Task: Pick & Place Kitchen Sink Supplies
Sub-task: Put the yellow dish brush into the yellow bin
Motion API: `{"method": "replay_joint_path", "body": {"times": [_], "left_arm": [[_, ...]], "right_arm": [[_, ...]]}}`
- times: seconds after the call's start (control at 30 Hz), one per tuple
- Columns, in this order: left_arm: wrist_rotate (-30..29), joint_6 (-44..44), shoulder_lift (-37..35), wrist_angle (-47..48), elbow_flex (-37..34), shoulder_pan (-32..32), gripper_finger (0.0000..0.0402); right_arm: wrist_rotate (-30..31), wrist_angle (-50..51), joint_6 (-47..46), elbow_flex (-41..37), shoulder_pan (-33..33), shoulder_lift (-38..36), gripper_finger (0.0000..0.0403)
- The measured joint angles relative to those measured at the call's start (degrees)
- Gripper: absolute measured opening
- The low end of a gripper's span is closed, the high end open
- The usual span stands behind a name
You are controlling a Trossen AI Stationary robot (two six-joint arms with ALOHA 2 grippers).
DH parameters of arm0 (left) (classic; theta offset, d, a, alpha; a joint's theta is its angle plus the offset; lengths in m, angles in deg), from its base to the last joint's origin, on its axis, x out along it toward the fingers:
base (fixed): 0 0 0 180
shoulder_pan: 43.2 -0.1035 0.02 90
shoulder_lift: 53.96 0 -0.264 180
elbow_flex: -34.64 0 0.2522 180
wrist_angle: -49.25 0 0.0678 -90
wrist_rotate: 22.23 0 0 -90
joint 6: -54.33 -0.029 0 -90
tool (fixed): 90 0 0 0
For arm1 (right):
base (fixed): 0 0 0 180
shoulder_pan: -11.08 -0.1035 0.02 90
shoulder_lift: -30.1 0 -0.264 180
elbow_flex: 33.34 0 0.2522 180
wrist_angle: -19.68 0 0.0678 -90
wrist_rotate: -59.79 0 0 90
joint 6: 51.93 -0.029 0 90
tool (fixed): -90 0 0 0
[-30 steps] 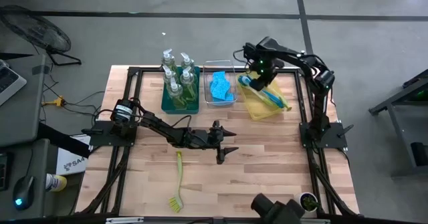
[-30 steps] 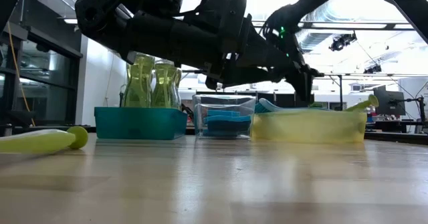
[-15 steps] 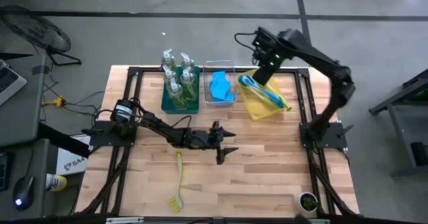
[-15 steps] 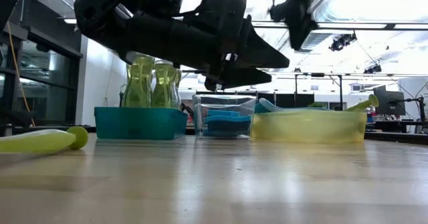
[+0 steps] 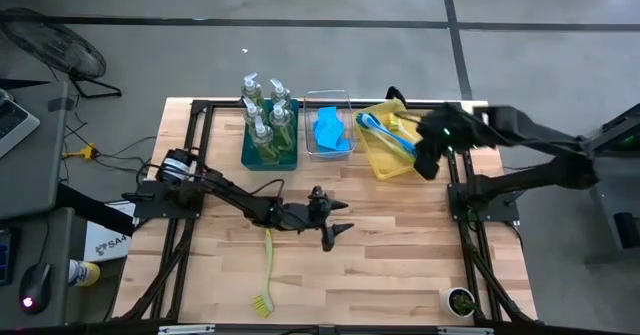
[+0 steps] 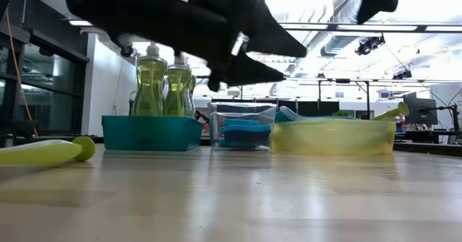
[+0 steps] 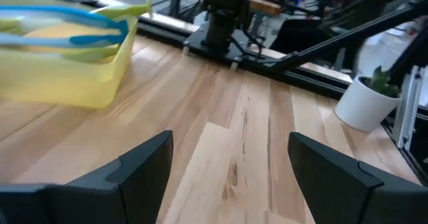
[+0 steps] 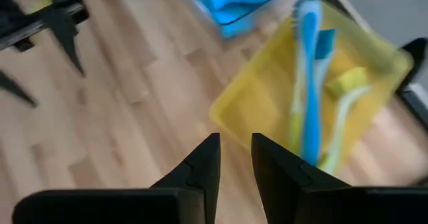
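One yellow-green dish brush (image 5: 267, 270) lies flat on the wood near the front; the low view shows its handle end (image 6: 43, 152). My left gripper (image 5: 348, 215) hovers open above the table just beyond that brush, fingers level and apart (image 7: 231, 164), with nothing between them. At the back, soap bottles (image 5: 268, 115) stand in the teal bin (image 5: 246, 155). Blue sponges (image 5: 330, 133) lie in the clear bin. Blue and yellow-green brushes (image 8: 307, 83) lie in the yellow bin (image 5: 385, 163). My right gripper (image 5: 428, 165) hangs high by that bin's right side, with a narrow empty gap between its fingers (image 8: 235, 147).
Black frame rails (image 5: 462, 155) run along the table's left, right and far sides. A small white plant pot (image 5: 460, 300) stands at the near right corner. Bare wood lies between the bins and the loose brush.
My right gripper has risen from over the yellow bin and swung back toward the table's right edge, tipping as it went, with nothing in it. My left gripper has lifted slightly and rolled a little, staying open. The brushes and bins have not moved.
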Motion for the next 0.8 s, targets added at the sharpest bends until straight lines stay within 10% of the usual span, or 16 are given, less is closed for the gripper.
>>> {"method": "replay_joint_path", "body": {"times": [0.43,0.8], "left_arm": [[-17.2,28.8,-13.0,40.2,4.9,13.4,0.0291],[-7.2,65.1,-13.1,77.6,15.5,18.5,0.0291]], "right_arm": [[2.3,-20.2,-10.6,-23.3,-16.3,-17.2,0.0078],[3.7,-46.8,-7.3,-37.6,-26.8,-17.3,0.0078]]}}
